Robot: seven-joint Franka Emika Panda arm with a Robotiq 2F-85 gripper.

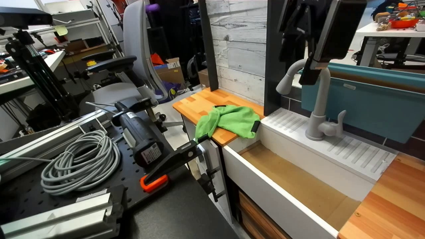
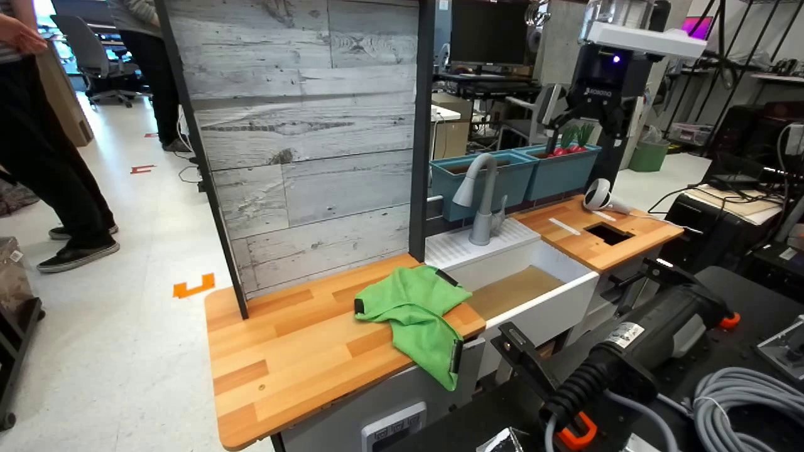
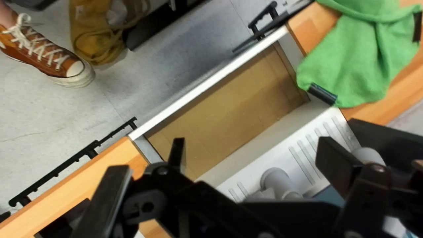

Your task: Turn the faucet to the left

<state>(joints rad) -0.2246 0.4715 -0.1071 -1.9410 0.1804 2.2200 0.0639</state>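
A robot gripper point(image 2: 584, 141) is hovering near the grey faucet point(image 2: 485, 201), its fingers point(image 3: 335, 162) standing apart — a green cloth point(image 2: 414, 298) is lying on the wooden counter point(image 2: 282, 351) beside the sink point(image 2: 553, 319).

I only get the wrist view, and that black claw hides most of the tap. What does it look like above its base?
Observer: In both exterior views, the tap arches up tall, and its spout tips down on the green cloth side.
Visitor: Where's its handle? I can't make one out.
Observer: In an exterior view, the handle points upward, on the side away from the spout.
Visitor: And the bluish patch near the tap?
Observer: Most likely the teal planter; both exterior views show it behind the tap.
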